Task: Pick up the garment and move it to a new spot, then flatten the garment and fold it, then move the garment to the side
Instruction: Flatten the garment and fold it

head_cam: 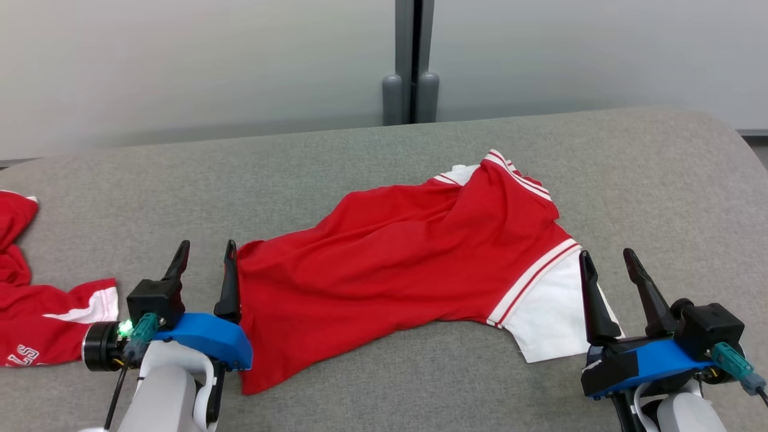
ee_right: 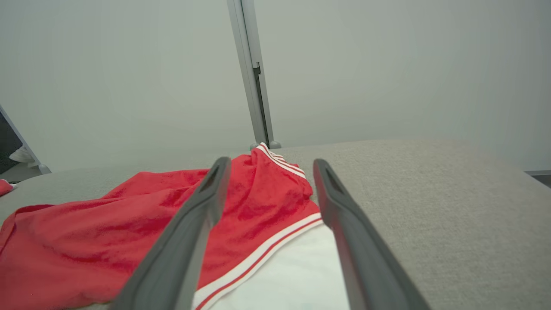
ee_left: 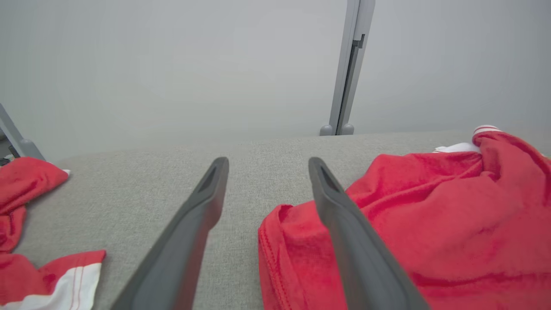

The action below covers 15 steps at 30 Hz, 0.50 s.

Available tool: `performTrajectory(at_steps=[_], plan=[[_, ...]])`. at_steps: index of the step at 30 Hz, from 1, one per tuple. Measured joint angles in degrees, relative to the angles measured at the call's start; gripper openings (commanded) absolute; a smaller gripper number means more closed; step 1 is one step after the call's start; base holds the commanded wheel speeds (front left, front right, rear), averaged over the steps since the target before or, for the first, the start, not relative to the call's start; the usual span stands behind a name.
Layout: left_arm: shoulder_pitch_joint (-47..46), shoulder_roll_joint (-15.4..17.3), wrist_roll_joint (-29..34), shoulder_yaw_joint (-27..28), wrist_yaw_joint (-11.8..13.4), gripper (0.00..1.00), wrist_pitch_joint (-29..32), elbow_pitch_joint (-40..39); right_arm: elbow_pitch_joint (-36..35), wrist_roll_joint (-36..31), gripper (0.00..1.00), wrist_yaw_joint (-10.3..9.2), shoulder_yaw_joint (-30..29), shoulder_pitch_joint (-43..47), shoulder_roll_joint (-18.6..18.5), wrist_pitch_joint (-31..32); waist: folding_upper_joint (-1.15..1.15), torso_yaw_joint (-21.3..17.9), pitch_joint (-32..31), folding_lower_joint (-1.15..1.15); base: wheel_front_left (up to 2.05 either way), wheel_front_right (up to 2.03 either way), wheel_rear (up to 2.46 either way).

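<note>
The garment (head_cam: pixel 408 258), a red shirt with white sleeves and red-and-white striped trim, lies crumpled on the grey fabric-covered counter (head_cam: pixel 660 180). Its hem is toward the left and its striped collar (head_cam: pixel 516 174) toward the far right. The left gripper (head_cam: pixel 207 246) sits at the garment's left hem edge, with its jaws wide apart and nothing held between them. In the left wrist view the inner finger (ee_left: pixel 344 224) overlies the hem corner, while the outer finger (ee_left: pixel 193 224) is over bare counter just left of the garment. The right gripper (head_cam: pixel 606 255) sits at the garment's near right end, over the white sleeve (head_cam: pixel 552 312). Its jaws are fully spread and grip nothing; they do not touch the cloth. A second red-and-white garment (head_cam: pixel 36 324) lies well apart to the left of the garment. A grey post (head_cam: pixel 411 60) stands beyond the garment, behind the counter's far edge.
</note>
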Motion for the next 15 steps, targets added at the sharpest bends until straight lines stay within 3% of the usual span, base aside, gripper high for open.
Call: performTrajectory(at_steps=[7,15], plan=[[6.5,-1.1,2.0,3.6,0.5,1.0,0.0,-13.5,-0.4,0.6,1.0,0.0,0.7,0.2,0.0,-0.7,0.0,1.8,-2.7,0.0,0.0,0.0,0.0],[13.4,-1.3,4.6,5.8,1.1,1.0,0.0,-20.9,-2.0,0.1,1.0,0.0,1.2,2.0,0.0,-0.6,0.0,2.7,-5.4,0.0,0.0,0.0,0.0]])
